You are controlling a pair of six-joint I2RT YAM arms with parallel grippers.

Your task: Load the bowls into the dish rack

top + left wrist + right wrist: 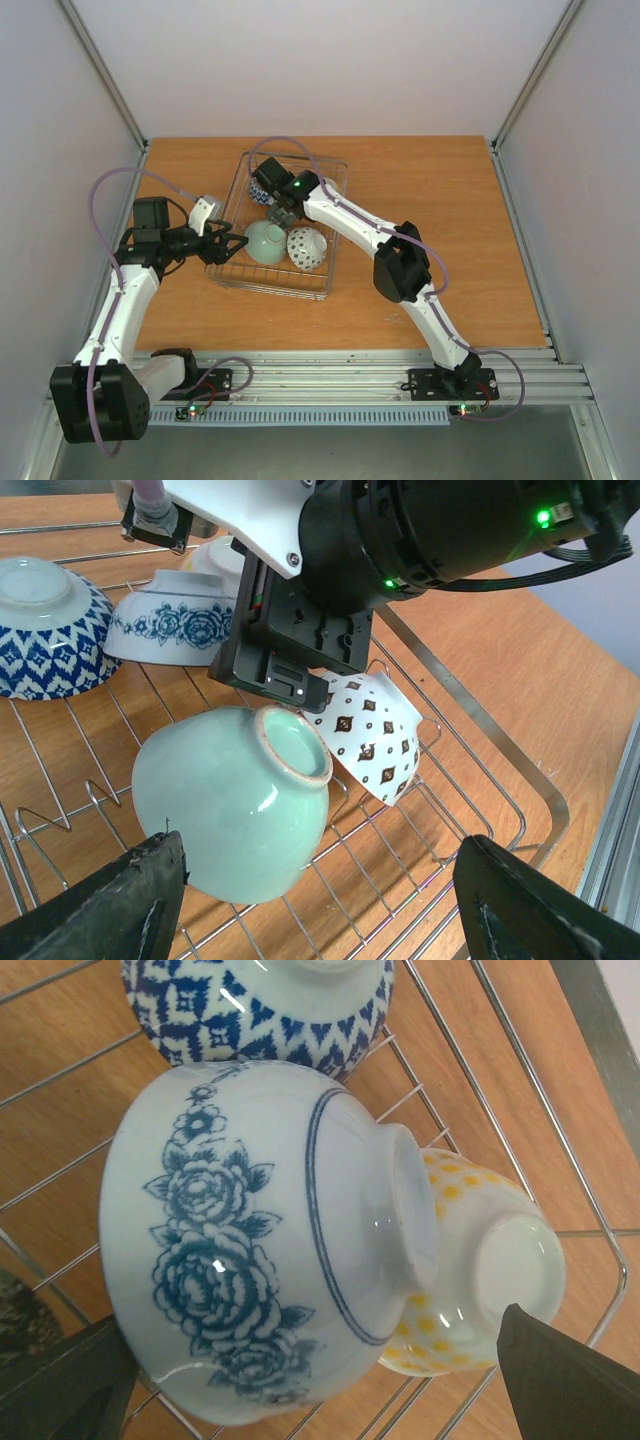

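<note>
All five bowls sit inside the rectangular silver wire dish rack (270, 286), which lies left of centre on the wooden table (430, 200). Counting them off: one mint green glazed bowl (230, 800) is tipped on its side near the front, foot ring showing. One white bowl with small dark diamond marks (380, 740) leans just to its right. At the far end are one blue-and-white zigzag bowl (260, 1005), one white bowl with blue roses (240, 1250), and one yellow-dotted cream bowl (480, 1260) touching the rose bowl's foot. So that's five bowls and one rack, with none visible out on the table. The right gripper (310, 1340) hangs over the rose bowl with its fingers spread as wide as they go, clamping nothing, and the bowl rests on the wires. The left gripper (320, 860) hovers at the rack's left side facing the mint bowl, jaws well apart and empty. These look like glazed ceramic: rigid, slick, moderately heavy and liable to chip against the wires or each other. The best hold is probably the rim wall, one finger inside and one outside, because the rounded belly would likely slip.
</note>
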